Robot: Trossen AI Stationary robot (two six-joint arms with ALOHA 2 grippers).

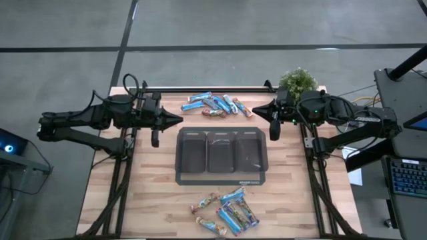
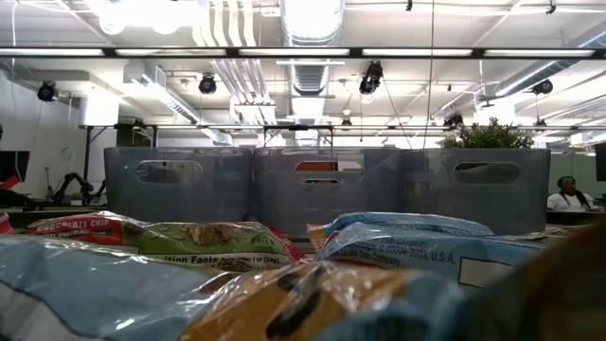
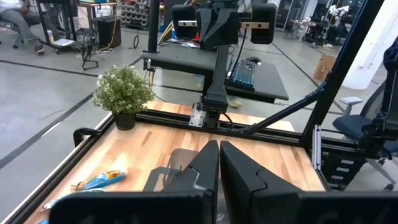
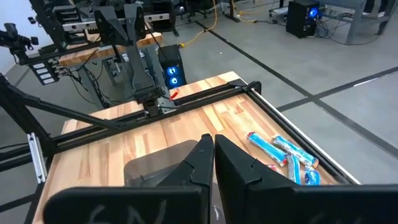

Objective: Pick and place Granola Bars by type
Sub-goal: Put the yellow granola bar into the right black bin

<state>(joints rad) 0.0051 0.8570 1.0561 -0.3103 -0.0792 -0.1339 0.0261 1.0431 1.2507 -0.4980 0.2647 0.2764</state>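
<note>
Blue granola bars (image 1: 215,105) between empty, closed left gripper (image 1: 179,119), right gripper (image 1: 255,110).

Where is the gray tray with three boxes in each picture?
High view: the gray tray sits mid-table, between two piles of bars.
Low view: its wall spans the middle, behind the near bars.
Left wrist view: only a corner shows.
Right wrist view: a corner shows.
Shared landmark: the potted plant, beside the tray's far right.

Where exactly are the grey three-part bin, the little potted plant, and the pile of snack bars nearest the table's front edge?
grey bin (image 1: 221,177): high view, its front rim.
potted plant (image 1: 297,81): high view, middle of the leaves.
front pile of Granola Bars (image 1: 227,212): high view, a blue wrapper in the pile's middle.
</note>
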